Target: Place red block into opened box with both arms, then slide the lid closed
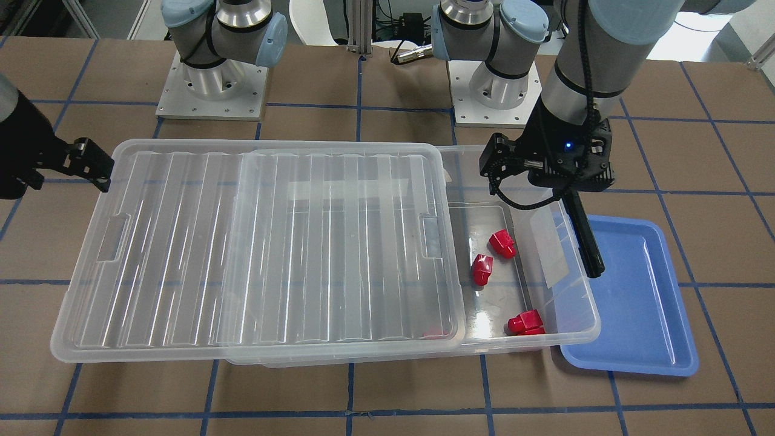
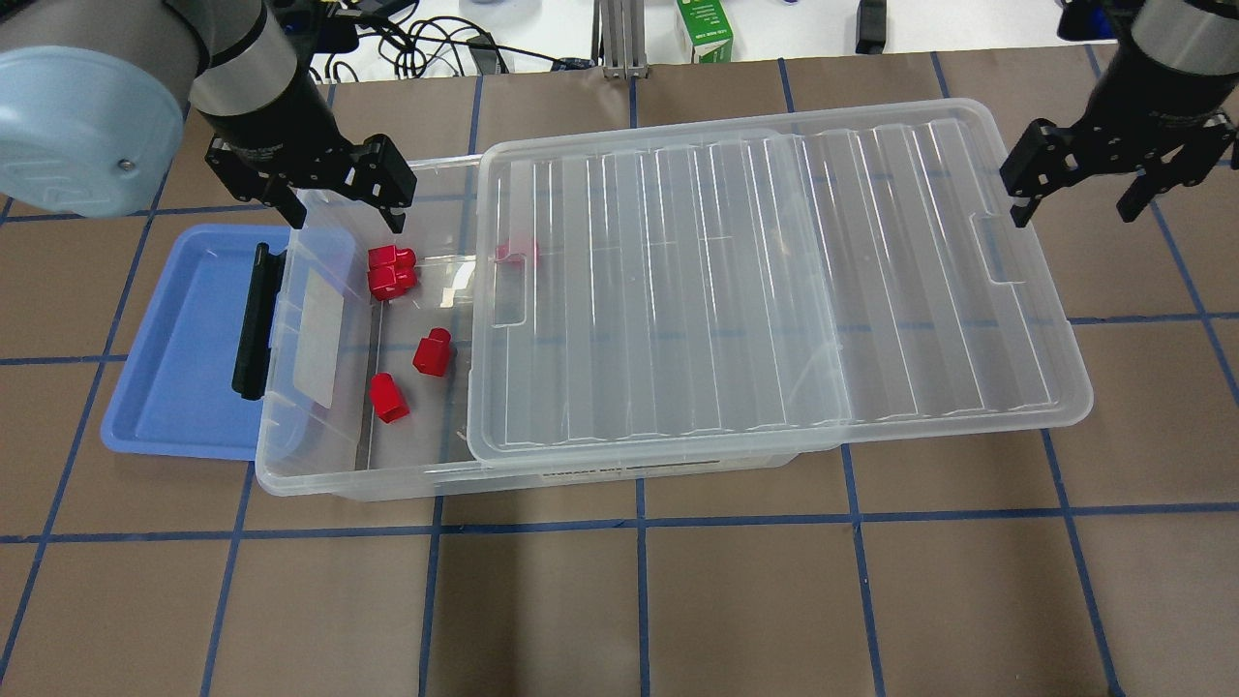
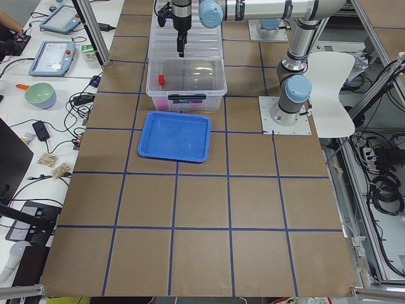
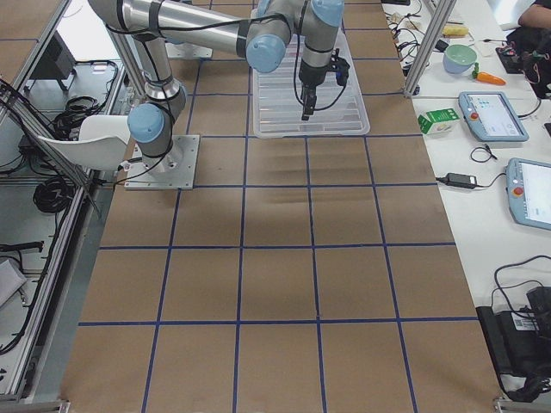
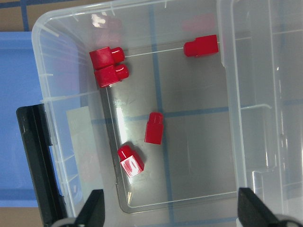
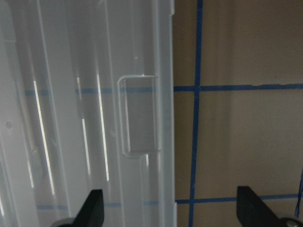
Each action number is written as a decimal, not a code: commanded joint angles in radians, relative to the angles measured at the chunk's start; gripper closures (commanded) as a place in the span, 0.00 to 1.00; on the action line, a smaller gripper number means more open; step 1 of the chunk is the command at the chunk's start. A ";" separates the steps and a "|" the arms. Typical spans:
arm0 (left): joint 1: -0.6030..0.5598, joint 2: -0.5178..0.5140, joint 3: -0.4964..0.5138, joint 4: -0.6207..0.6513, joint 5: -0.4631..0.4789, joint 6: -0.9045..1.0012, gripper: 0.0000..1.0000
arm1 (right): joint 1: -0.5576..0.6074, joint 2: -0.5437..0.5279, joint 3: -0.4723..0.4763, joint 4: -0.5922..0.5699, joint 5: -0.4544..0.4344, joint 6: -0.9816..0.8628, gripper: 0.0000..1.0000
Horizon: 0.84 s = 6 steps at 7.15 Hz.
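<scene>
While the red blocks (image 2: pixel 432 351) lie in the box's (image 2: pixel 387 481) uncovered end and the lid (image 2: pixel 774 281) overhangs the other, the right gripper (image 2: pixel 1074 198), jaws apart past that overhang, would best push squarely at the notch (image 2: pixel 997 250) once the left gripper (image 2: pixel 341 208), spread empty above the blocks, clears.

We see the left arm (image 1: pixel 581 66) and right arm (image 1: pixel 233 45), silver-grey tubes with pale blue joint caps (image 1: pixel 269 39) on screwed metal base plates (image 1: pixel 175 103). Left pincer (image 2: pixel 345 220) and right pincer (image 2: pixel 1072 215) are black; the left carries a blue light (image 1: pixel 568 146) and black cable (image 1: pixel 584 60).
</scene>
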 commanded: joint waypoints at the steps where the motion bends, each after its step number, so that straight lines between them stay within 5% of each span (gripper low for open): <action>1: -0.021 0.011 -0.010 0.001 0.021 -0.027 0.00 | -0.082 0.077 0.000 -0.119 -0.006 -0.167 0.00; 6: 0.070 0.037 0.042 -0.037 0.022 -0.016 0.00 | -0.086 0.172 0.002 -0.149 0.006 -0.168 0.00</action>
